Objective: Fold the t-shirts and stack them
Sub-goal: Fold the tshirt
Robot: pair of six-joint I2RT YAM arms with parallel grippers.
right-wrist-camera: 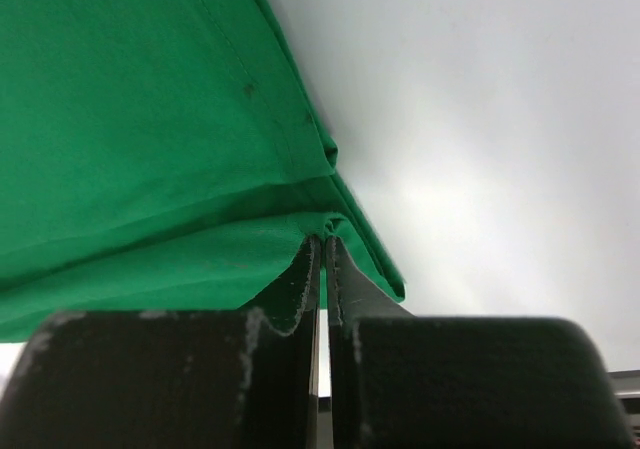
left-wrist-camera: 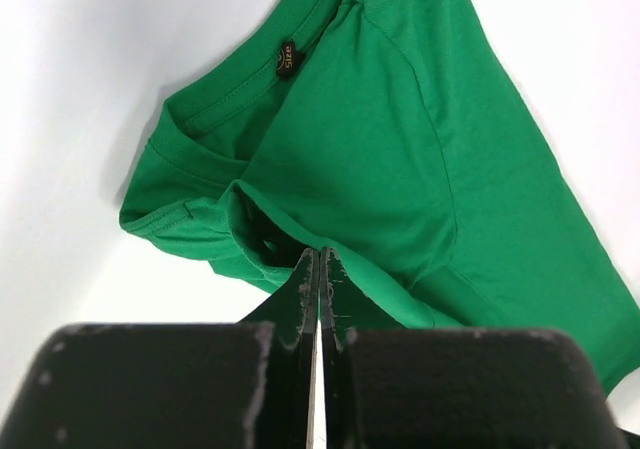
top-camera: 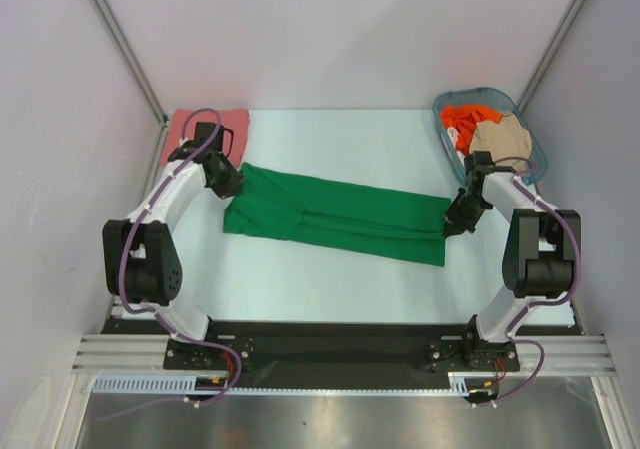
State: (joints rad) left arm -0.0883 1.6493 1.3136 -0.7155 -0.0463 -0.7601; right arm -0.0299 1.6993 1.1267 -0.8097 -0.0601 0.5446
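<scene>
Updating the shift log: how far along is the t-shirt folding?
Looks done: the salmon-pink cloth shirt lies folded, far left. In hand: left gripper is empty and right gripper pinches one end of the bright green cloth shirt, folded lengthwise. Remaining: orange-red shirt and beige shirt, in the blue-grey plastic basket.

Bright, even light falls from overhead, leaving the white counter pale and washed out, without hard glare. Beyond and left of the left claw, the green shirt casts a soft grey shadow. Right of the right claw lies a diffuse bright patch. Cloth at both claws' tips is sharp; their dark bodies nearest the lens blur.
</scene>
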